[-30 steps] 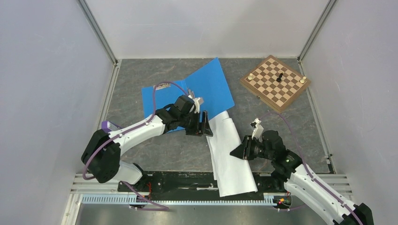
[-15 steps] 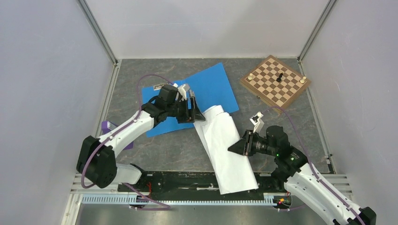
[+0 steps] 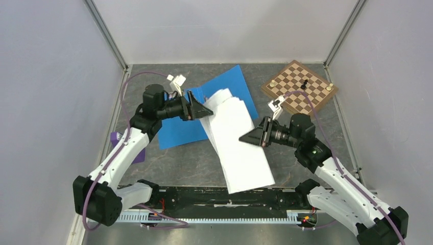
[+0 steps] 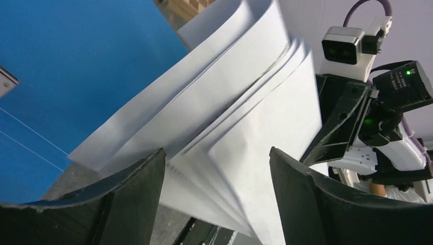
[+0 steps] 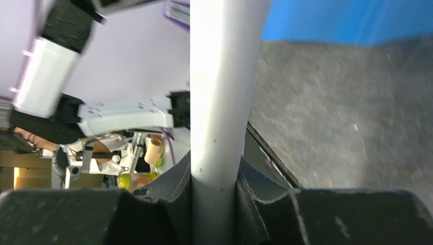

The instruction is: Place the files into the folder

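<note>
The stack of white paper sheets [image 3: 232, 140] slants across the middle of the table. Its far end curls over the right-hand leaf of the flat bright blue plastic folder [image 3: 176, 132], and its near end reaches toward the arm bases. The files are therefore only partly over the folder and do not yet lie squarely in it. The folder lies open on the grey speckled tabletop [image 3: 194, 166], left of centre and turned at an angle.

The right gripper [image 5: 214, 173] pinches the stack at its right long edge, about midway along. Its wrist view shows the sheets edge-on, squeezed between the two pads. A grip at the middle of one side seems chosen to carry the floppy paper as one bundle, but the left wrist view shows the sheets fanning apart at their free end.

The left gripper [image 4: 217, 151] hovers by the stack's far left corner, above the folder, with its jaws spread wide and nothing in them. The fanned sheets show beyond its fingers. I judge that it is placed to steady or guide that loose end down onto the folder.

The wooden chessboard [image 3: 298, 91], with a few pieces on it, sits at the far right, well apart from the work.
</note>
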{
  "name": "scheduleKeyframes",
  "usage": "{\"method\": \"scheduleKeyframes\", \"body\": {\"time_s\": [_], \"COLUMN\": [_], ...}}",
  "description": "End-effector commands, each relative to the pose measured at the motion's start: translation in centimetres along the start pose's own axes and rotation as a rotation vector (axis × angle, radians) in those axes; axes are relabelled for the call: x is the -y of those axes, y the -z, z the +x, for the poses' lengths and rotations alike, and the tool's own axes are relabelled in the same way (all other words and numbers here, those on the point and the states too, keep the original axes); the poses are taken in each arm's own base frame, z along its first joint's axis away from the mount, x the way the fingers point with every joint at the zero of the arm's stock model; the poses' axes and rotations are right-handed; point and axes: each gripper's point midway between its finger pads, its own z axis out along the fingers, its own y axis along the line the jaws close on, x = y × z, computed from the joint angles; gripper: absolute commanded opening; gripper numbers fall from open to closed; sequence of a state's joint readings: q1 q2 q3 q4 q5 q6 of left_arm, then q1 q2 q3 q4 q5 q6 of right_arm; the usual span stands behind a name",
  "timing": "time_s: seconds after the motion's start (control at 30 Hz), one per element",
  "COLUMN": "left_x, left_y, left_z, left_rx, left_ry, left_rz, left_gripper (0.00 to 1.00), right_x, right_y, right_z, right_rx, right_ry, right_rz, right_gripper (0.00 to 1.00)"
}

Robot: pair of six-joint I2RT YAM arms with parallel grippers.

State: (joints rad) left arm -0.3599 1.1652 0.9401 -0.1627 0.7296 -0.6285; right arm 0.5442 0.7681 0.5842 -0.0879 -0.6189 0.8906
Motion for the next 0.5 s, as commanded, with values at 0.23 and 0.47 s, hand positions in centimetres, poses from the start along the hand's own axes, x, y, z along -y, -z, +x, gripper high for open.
{"method": "scheduleKeyframes", "body": {"time_s": [0.23, 0.47], "left_x": [5.4, 10.4], "left_y": [5.1, 7.0], "left_z": [-7.4, -8.0], "left_rx": [0.232, 0.276], "left_ry": [-0.068, -0.076], "left_rz": [0.251, 0.564], "left_gripper": [0.82, 0.84], "right_x": [-11.3, -12.4], "right_y": [0.5, 0.3], "right_z": [-8.6, -9.6], "right_rx": [0.127, 0.141], "right_ry": [0.15, 0.127], "right_rz": [-0.285, -0.334], "right_gripper": [0.27, 0.28]}}
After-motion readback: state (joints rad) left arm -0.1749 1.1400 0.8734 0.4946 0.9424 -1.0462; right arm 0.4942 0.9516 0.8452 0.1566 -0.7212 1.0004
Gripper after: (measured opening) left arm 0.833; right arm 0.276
